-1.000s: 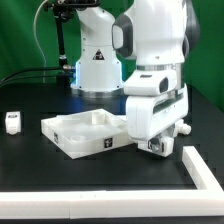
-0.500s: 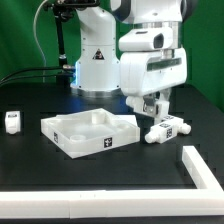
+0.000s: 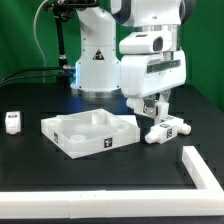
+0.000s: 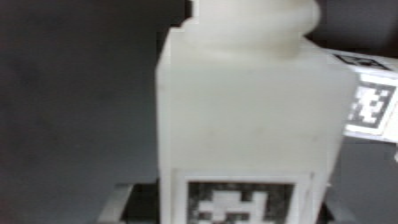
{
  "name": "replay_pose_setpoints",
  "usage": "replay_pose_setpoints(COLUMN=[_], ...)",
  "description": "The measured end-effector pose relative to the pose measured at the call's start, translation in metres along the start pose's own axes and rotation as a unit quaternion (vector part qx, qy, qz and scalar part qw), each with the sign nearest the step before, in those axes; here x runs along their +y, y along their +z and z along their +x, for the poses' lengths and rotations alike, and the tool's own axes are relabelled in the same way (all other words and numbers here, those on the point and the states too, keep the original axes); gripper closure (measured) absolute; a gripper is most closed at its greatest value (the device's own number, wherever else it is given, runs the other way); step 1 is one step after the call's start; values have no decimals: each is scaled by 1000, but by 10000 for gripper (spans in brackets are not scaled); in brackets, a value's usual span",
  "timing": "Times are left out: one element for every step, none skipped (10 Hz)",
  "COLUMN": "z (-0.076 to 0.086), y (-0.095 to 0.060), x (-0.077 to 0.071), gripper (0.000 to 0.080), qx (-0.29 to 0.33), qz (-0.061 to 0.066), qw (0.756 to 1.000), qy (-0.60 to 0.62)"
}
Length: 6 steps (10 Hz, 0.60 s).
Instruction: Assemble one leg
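Note:
My gripper (image 3: 150,108) hangs above the table just to the exterior view's right of the large white square panel (image 3: 72,137). It is shut on a white leg (image 4: 240,110), which fills the wrist view with its rounded end pointing away and its tag between the jaws (image 4: 231,205). A second leg (image 3: 165,130) lies on the table just below the gripper. Its tag also shows in the wrist view (image 4: 370,100). A third leg (image 3: 12,121) lies at the exterior view's far left.
A white L-shaped bar (image 3: 205,168) runs along the front and the exterior view's right of the black table. The robot's white base (image 3: 98,65) stands behind the panel.
The gripper has risen from low by the panel's corner to well above the table. The second leg on the table, hidden one second ago, now shows. The gripper moved only slightly in the last half second.

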<state>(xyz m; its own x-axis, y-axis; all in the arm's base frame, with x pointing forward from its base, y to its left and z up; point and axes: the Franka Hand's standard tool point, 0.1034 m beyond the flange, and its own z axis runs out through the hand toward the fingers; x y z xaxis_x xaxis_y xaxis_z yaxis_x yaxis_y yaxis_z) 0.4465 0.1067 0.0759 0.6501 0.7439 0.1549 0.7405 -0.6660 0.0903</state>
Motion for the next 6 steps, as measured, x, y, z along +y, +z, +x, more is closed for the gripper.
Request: replay_pose_setpoints(z=[-16, -26, -32, -49, -56, -59], y=[-4, -16, -21, -13, -2, 6], x=[-17, -19, -25, -40, -45, -43], gripper=[511, 511, 511, 511, 511, 511], qx=[-6, -20, -6, -4, -10, -15], qz=[4, 6, -2, 1, 8, 12], qw=[1000, 999, 999, 999, 999, 999], qy=[15, 29, 42, 42, 44, 46])
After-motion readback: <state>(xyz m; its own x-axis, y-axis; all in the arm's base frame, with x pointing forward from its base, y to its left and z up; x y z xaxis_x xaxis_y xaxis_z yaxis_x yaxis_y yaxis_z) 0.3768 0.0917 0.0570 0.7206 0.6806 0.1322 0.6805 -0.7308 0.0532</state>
